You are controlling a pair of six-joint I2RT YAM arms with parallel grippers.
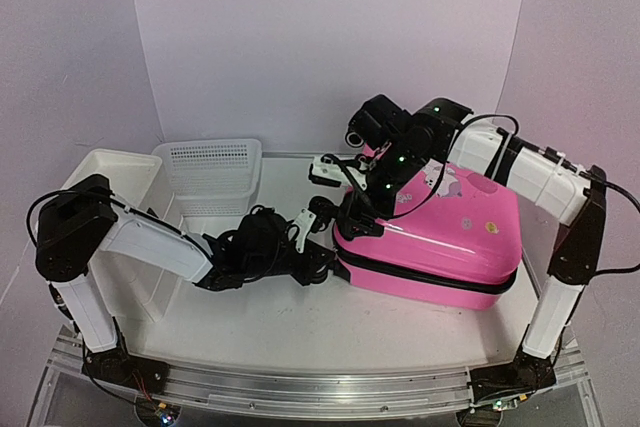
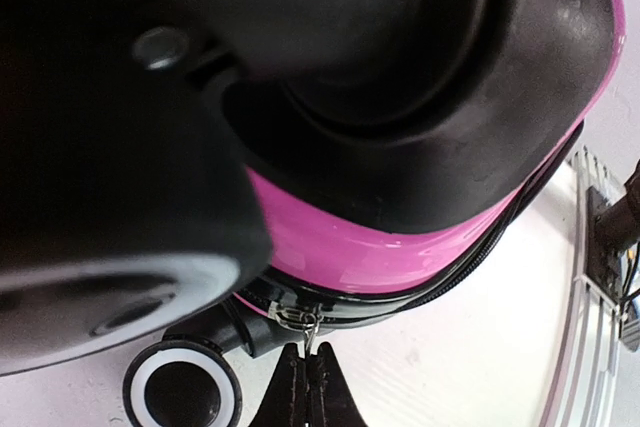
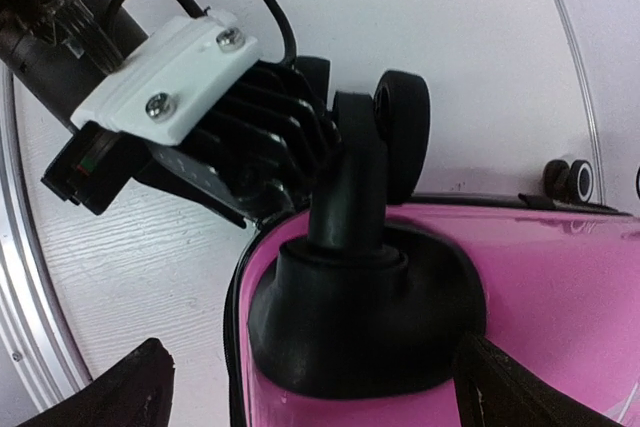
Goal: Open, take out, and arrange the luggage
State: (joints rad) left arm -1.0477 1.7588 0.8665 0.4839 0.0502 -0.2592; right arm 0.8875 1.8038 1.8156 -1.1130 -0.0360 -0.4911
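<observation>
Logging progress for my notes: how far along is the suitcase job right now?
Nothing finished: the glossy pink hard-shell suitcase lies shut. In hand: left gripper pinches the small metal zipper pull; right gripper, open, straddles the black wheel housing. Left: unzipping, opening, taking out, arranging.

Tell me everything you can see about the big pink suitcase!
The suitcase is shiny pink hard plastic with cartoon stickers on top, a black zipper around its middle and black wheels at the corners. It lies flat and closed on the white table. The left pincer is shut on the small metal zipper pull. The right pincer stands open around a black wheel mount at one corner.
</observation>
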